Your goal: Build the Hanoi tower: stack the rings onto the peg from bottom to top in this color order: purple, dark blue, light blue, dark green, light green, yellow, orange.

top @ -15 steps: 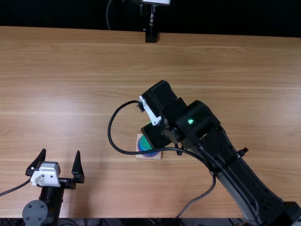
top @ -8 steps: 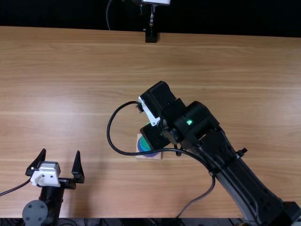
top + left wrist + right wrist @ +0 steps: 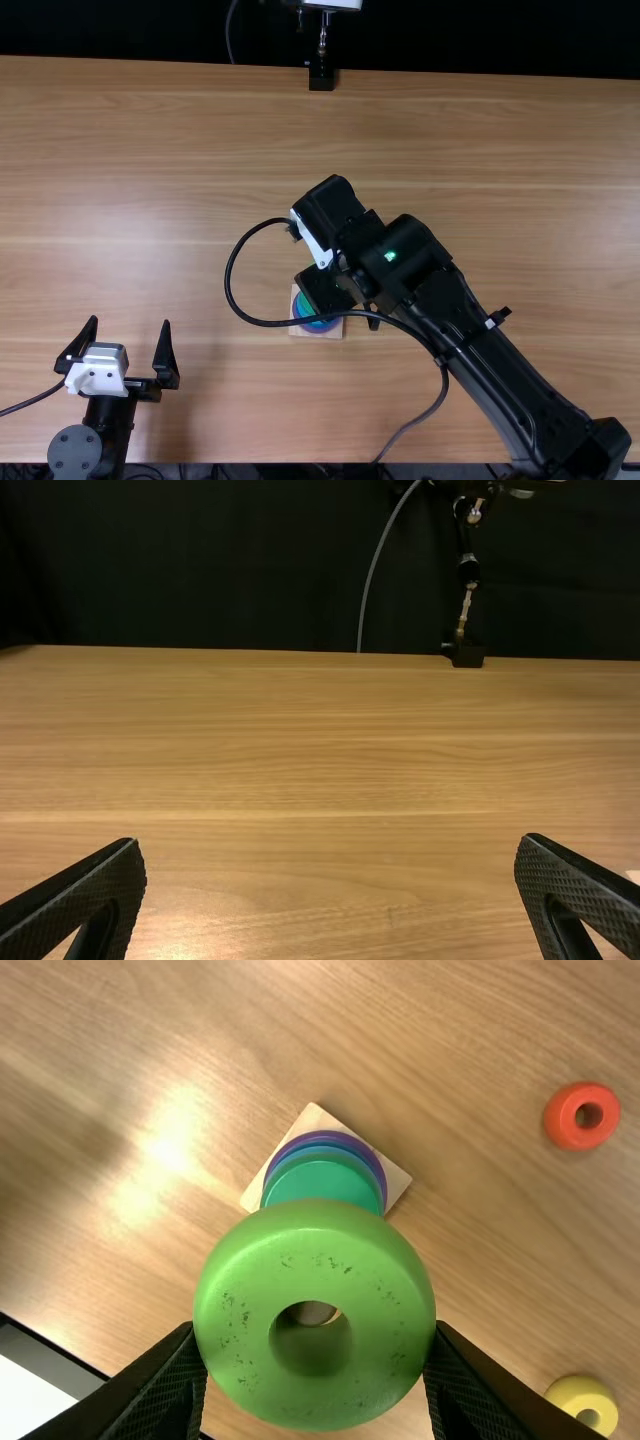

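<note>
My left gripper [image 3: 129,324] stands open at the near left; in the left wrist view that gripper [image 3: 332,844] has bare table between its fingers. My right gripper [image 3: 325,290] is over the wooden base [image 3: 332,333] in the top view. In the right wrist view the right gripper [image 3: 315,1330] is shut on the light green ring [image 3: 310,1235], held above the stack. A bit of the peg [image 3: 313,1312] shows through its hole. On the base [image 3: 401,1181] lie a purple ring [image 3: 272,1164], blue below a dark green ring [image 3: 320,1184]. An orange ring [image 3: 582,1116] and yellow ring [image 3: 582,1405] lie apart.
The right arm [image 3: 480,350] reaches across from the near right corner, with a black cable [image 3: 229,285] looping out to its left. At the far edge of the table [image 3: 180,150] a black fixture [image 3: 321,77] stands.
The right arm and its gripper have shifted slightly to the left in the top view. The left arm has stayed still.
</note>
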`<state>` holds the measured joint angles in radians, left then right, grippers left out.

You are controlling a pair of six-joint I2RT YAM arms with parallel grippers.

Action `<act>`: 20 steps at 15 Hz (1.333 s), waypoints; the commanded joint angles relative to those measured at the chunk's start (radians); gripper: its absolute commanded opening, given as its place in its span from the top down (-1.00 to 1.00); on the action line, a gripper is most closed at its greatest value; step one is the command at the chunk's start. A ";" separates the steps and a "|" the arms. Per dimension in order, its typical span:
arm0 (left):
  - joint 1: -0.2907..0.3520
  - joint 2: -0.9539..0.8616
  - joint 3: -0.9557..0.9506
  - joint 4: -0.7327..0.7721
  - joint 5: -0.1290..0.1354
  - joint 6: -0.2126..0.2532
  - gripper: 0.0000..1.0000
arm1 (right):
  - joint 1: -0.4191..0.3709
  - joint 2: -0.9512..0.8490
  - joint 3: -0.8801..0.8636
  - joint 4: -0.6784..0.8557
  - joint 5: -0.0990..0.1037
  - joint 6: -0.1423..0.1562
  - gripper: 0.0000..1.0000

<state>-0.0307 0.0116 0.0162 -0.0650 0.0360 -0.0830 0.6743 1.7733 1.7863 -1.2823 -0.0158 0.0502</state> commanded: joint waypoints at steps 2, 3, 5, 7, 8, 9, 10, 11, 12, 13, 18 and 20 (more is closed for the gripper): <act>0.006 -0.012 -0.016 -0.018 0.008 0.006 -1.00 | 0.013 0.014 -0.013 0.002 -0.006 0.001 1.00; 0.006 -0.012 -0.016 -0.018 0.008 0.006 -1.00 | 0.013 0.014 -0.013 0.002 -0.006 0.001 1.00; 0.006 -0.012 -0.016 -0.018 0.008 0.006 -1.00 | 0.014 0.014 -0.013 0.002 -0.001 0.001 0.59; 0.006 -0.012 -0.016 -0.018 0.008 0.006 -1.00 | 0.014 0.014 -0.011 0.002 0.007 -0.002 -1.00; 0.006 -0.012 -0.016 -0.018 0.008 0.004 -1.00 | 0.014 0.014 -0.008 0.004 0.010 -0.004 -1.00; 0.006 -0.012 -0.016 -0.018 0.008 0.004 -1.00 | 0.013 0.014 -0.005 0.007 0.005 0.000 -1.00; 0.006 -0.012 -0.016 -0.018 0.008 0.006 -1.00 | 0.013 0.014 -0.007 0.050 0.003 0.000 -1.00; 0.006 -0.012 -0.016 -0.018 0.008 0.006 -1.00 | 0.013 0.012 -0.011 0.116 0.005 0.001 -1.00; 0.006 -0.012 -0.016 -0.018 0.008 0.004 -1.00 | 0.010 0.012 -0.011 0.173 0.007 0.003 -1.00; 0.006 -0.012 -0.016 -0.018 0.008 0.006 -1.00 | 0.010 0.012 -0.008 0.215 0.005 0.005 -1.00; 0.006 -0.012 -0.016 -0.018 0.008 0.004 -1.00 | -0.117 0.003 -0.088 0.366 0.010 0.141 -1.00; 0.006 -0.012 -0.016 -0.018 0.008 0.006 -1.00 | -0.220 -0.005 -0.202 0.447 0.008 0.134 -1.00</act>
<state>-0.0307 0.0116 0.0166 -0.0654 0.0368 -0.0826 0.4812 1.7748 1.6100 -0.8207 -0.0139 0.1654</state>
